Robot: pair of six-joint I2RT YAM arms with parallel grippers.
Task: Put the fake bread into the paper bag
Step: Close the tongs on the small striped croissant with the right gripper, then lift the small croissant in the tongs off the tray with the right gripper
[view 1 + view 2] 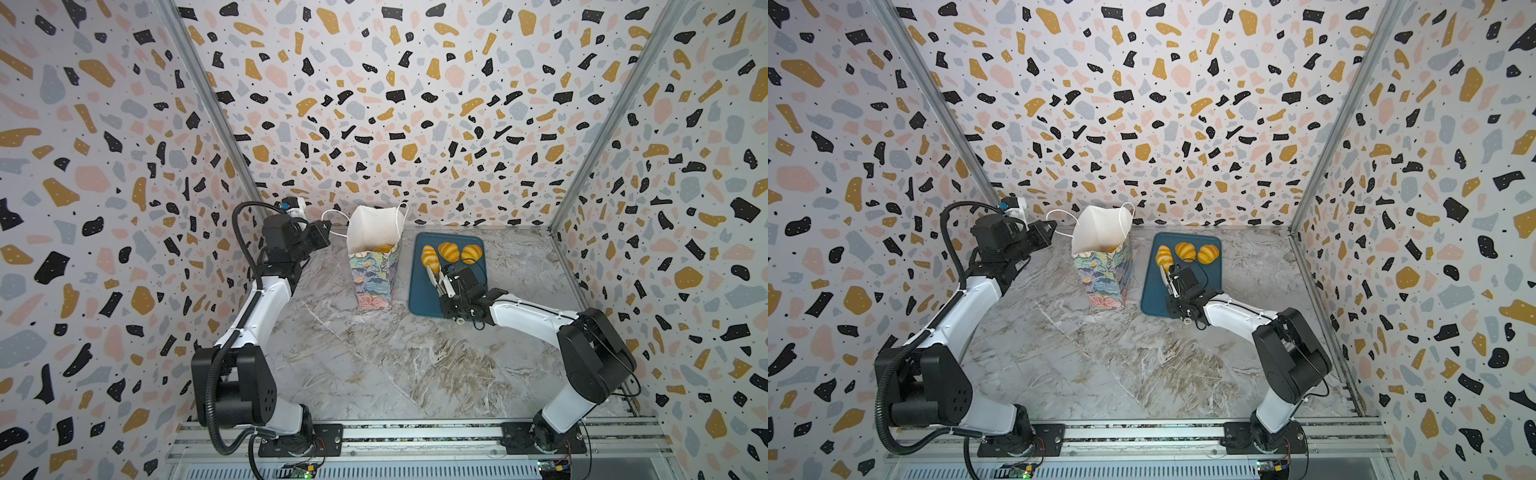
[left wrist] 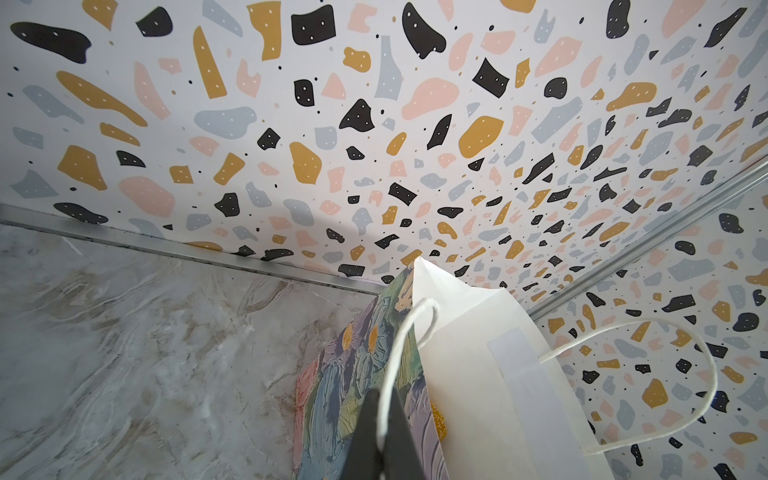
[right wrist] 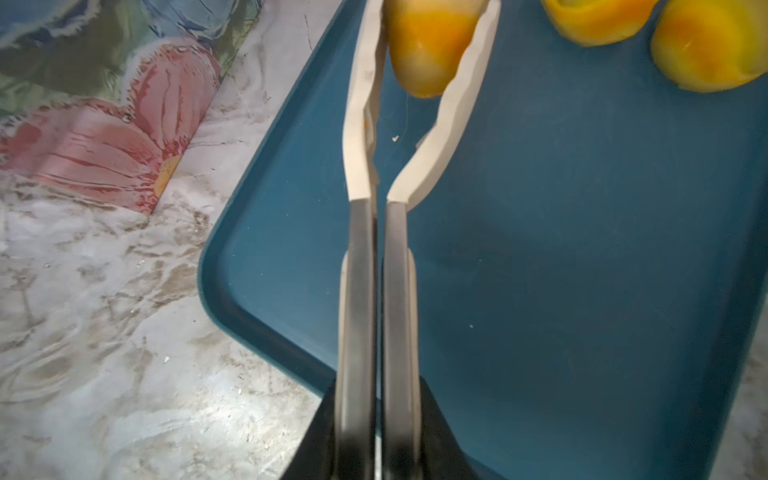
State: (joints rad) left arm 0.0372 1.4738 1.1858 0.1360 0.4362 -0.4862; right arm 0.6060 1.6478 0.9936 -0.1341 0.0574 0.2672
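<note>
Gripping a pair of tongs (image 3: 374, 249) by the silvery metal handles, the right gripper (image 3: 376, 449) is clamped tight. That presses the handles together, and the pale tips bow round one striped roll (image 3: 432, 45) of the fake bread and pinch its sides. The roll is at the blue tray (image 1: 419, 299), about 1 o'clock on the table in both top views (resting or just lifted, cannot tell). My read: grasp made, carry not yet begun.

A second roll (image 1: 449, 250) and a third roll (image 1: 471, 253) lie just beside it toward 3 o'clock, clear of the tongs.

The paper bag (image 1: 374, 274) stands upright at 12 o'clock, just beside the tray's 9 o'clock edge, so the transfer is short. Its mouth gapes, and a golden piece (image 1: 383, 248) shows inside.

Farthest, at 11 o'clock, the left gripper (image 1: 328, 227) is closed on one cord handle (image 2: 395, 359). It is probably tugging that side outward to hold the mouth wide and stop the bag tipping.
</note>
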